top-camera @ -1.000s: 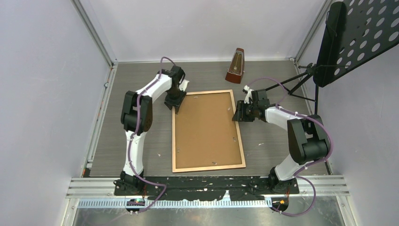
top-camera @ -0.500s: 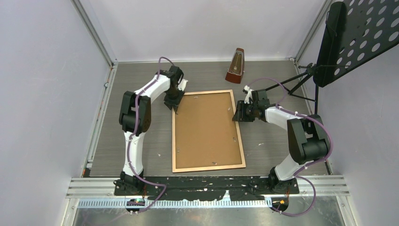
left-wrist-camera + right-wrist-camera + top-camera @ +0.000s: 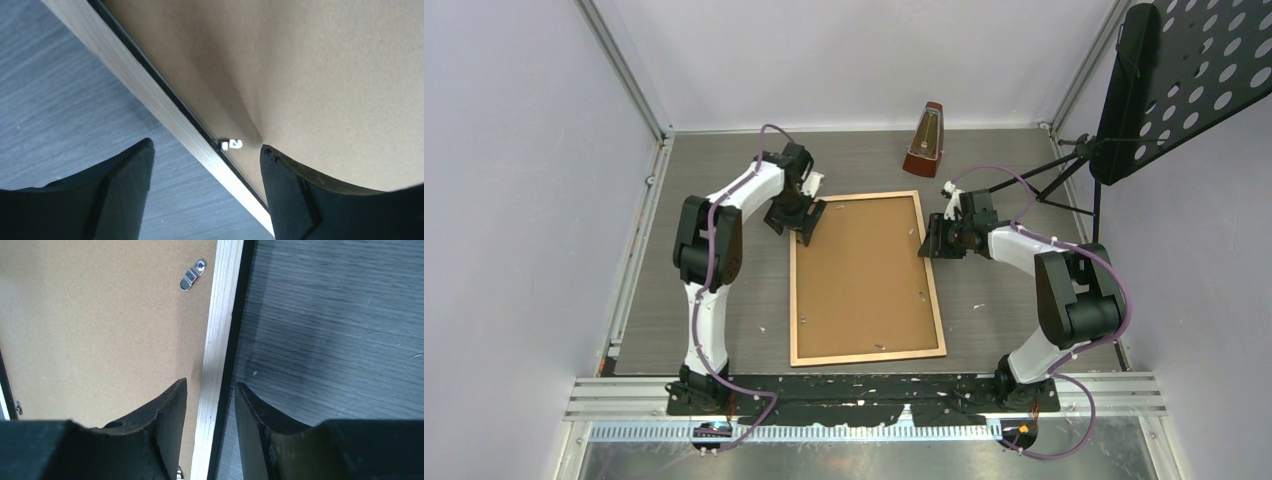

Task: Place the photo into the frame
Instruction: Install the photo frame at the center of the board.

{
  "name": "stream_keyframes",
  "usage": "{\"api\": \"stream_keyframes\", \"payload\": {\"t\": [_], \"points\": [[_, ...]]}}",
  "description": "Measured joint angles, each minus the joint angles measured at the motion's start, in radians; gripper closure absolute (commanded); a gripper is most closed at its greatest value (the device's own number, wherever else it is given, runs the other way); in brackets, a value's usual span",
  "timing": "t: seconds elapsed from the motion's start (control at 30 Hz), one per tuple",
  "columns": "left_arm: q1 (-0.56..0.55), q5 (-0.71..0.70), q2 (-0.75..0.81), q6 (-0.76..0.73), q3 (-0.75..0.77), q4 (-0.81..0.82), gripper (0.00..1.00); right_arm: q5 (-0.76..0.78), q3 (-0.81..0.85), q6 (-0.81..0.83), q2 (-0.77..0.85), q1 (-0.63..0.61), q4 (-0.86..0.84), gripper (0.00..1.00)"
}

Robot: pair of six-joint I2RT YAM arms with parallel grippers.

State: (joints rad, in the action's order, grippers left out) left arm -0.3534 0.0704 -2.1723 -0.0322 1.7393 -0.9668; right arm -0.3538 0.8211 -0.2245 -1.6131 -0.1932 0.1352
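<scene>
The frame (image 3: 867,355) lies rear-up mid-table (image 3: 654,300), its brown backing sheet (image 3: 864,270) on top. The right gripper (image 3: 210,385) closely straddles the right rail; whether it is pinching the rail is unclear. At the far-left corner, the left gripper (image 3: 205,150) has its jaws spread wide across the rail. A metronome (image 3: 925,140) stands beyond.

The grey wood-grain surface (image 3: 724,290) is carrying the frame (image 3: 867,355), lying flat and rear-up between the left hand (image 3: 802,228) and the right hand (image 3: 931,243). A metronome (image 3: 926,140) is standing beyond the right hand, well apart from it.
</scene>
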Motion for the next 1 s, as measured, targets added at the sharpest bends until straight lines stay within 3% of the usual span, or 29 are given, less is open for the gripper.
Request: {"api": "stream_keyframes", "payload": {"t": [0.27, 0.47, 0.67, 0.83, 1.0], "points": [[0.0, 0.054, 0.195, -0.023, -0.204, 0.053, 0.14, 0.001, 0.0, 0.0, -0.011, 0.004, 0.0, 0.55], [-0.003, 0.138, 0.414, -0.077, -0.46, 0.124, 0.12, 0.014, 0.004, 0.002, -0.018, 0.008, 0.0, 0.58], [-0.066, 0.192, 0.535, -0.113, -0.696, 0.164, 0.1, 0.01, 0.017, 0.006, -0.036, 0.008, 0.0, 0.66], [-0.154, 0.203, 0.579, -0.115, -0.773, 0.196, 0.11, -0.003, 0.024, 0.01, -0.043, 0.008, 0.0, 0.68], [-0.171, 0.198, 0.599, -0.1, -0.792, 0.232, 0.12, -0.009, 0.027, 0.016, -0.045, 0.008, 0.0, 0.68]]}}
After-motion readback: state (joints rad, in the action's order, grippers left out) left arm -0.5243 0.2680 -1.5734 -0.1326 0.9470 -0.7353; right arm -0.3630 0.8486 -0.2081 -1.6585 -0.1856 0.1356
